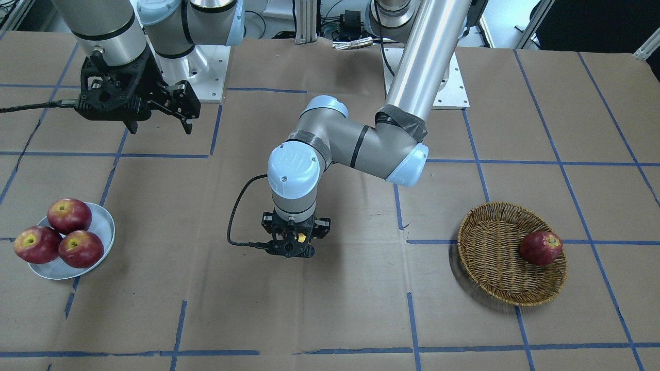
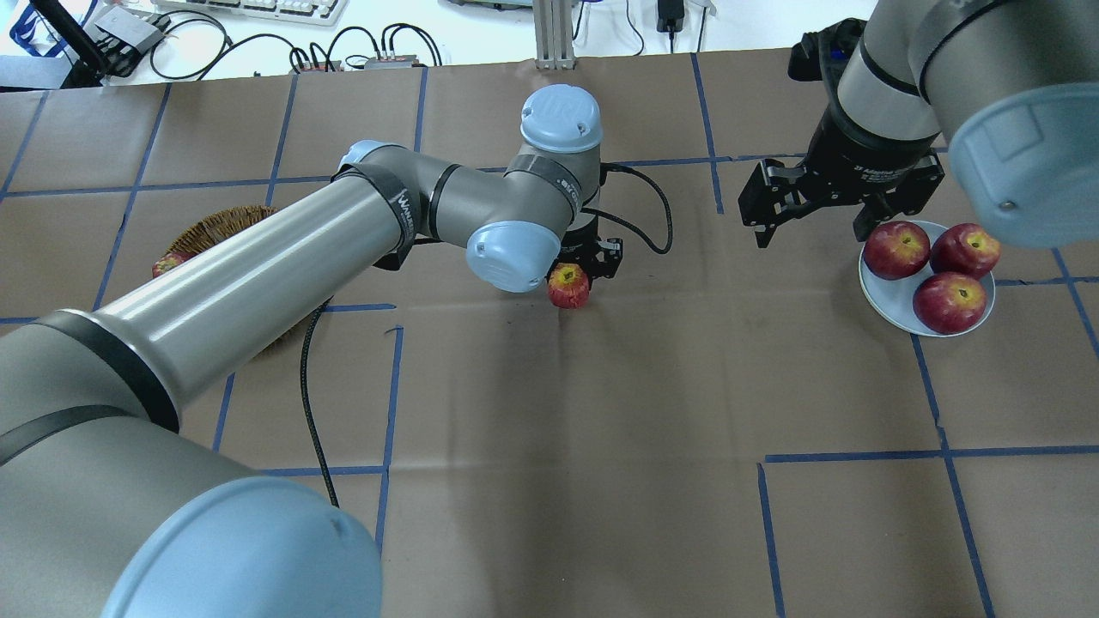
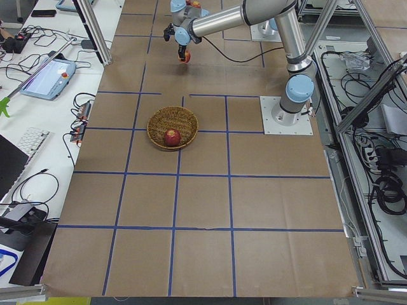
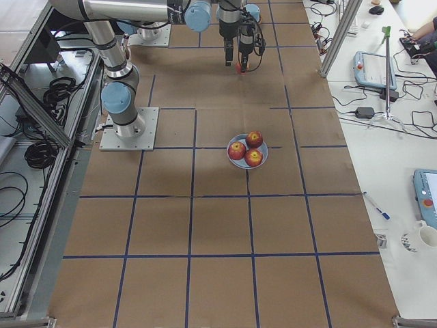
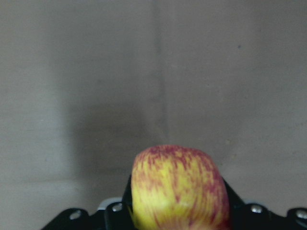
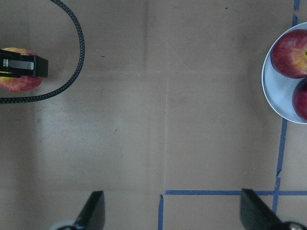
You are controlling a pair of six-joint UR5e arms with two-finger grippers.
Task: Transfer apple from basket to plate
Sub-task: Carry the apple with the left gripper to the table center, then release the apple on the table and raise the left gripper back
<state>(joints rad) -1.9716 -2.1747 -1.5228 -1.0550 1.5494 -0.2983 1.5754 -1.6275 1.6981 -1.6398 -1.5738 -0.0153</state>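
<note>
My left gripper is shut on the pale red-and-yellow streaked apple and holds it over the middle of the table, between basket and plate. The apple fills the lower part of the left wrist view and also shows in the right wrist view. The wicker basket lies on the robot's left with one dark red apple in it. The pale plate lies on the robot's right with three dark red apples. My right gripper is open and empty, just beside the plate.
The left arm's long link hides most of the basket in the overhead view. A black cable hangs from the left wrist. Brown paper with blue tape lines covers the table.
</note>
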